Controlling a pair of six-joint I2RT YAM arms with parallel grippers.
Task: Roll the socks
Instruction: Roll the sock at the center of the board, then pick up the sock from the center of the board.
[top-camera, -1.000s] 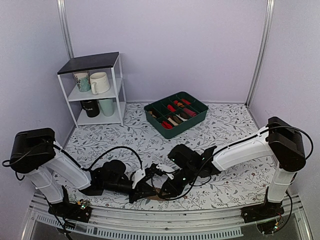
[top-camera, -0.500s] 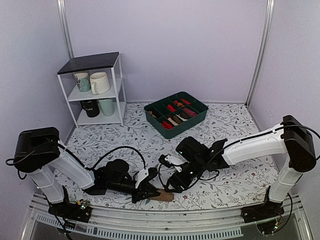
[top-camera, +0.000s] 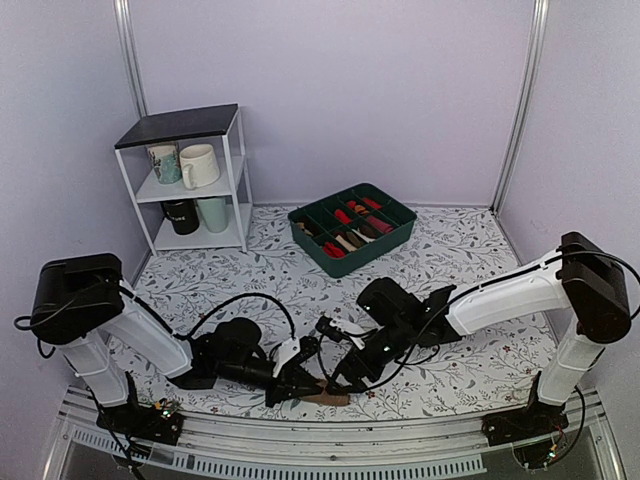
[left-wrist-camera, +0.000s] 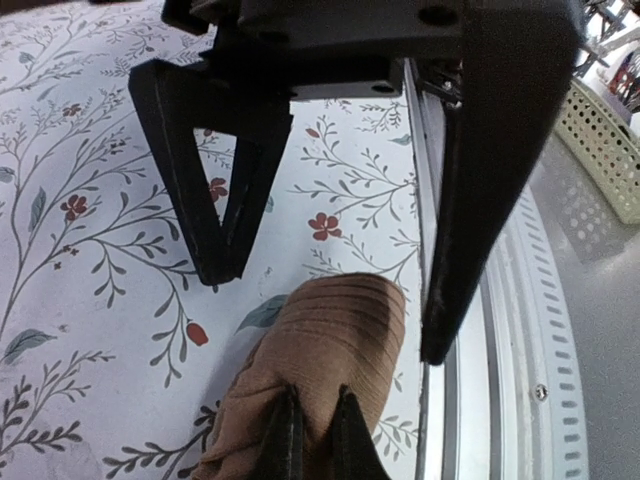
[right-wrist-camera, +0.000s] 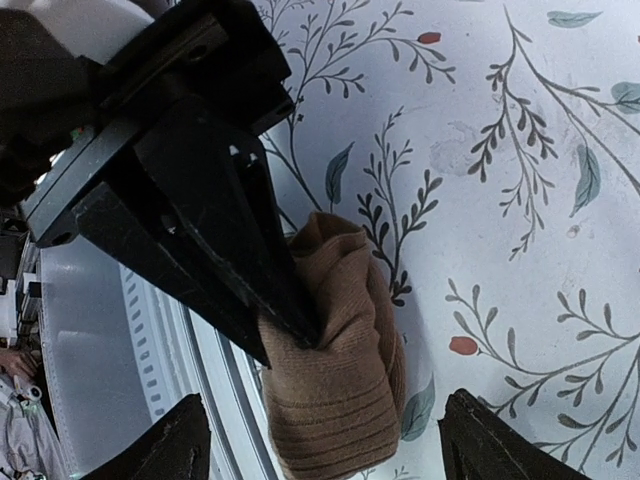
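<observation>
The socks (top-camera: 330, 398) are a compact tan-brown ribbed bundle (left-wrist-camera: 345, 325) lying on the floral cloth right at the table's near edge. My left gripper (left-wrist-camera: 315, 430) is shut, its two thin fingertips pinched into a fold of the bundle (right-wrist-camera: 335, 390). My right gripper (right-wrist-camera: 325, 445) is open wide. Its fingers (left-wrist-camera: 215, 190) stand on either side of the bundle's free end without touching it. From above, the left gripper (top-camera: 303, 377) and right gripper (top-camera: 338, 362) meet over the socks, which they partly hide.
A metal rail (left-wrist-camera: 500, 390) runs along the table edge just beside the bundle. A green divided tray (top-camera: 398, 232) with rolled socks sits at the back centre. A white shelf (top-camera: 238, 165) with mugs stands at the back left.
My right gripper's jaws have spread wide and let go of the bundle, and that arm has drawn back a little to the right. The left gripper has kept its pinch.
</observation>
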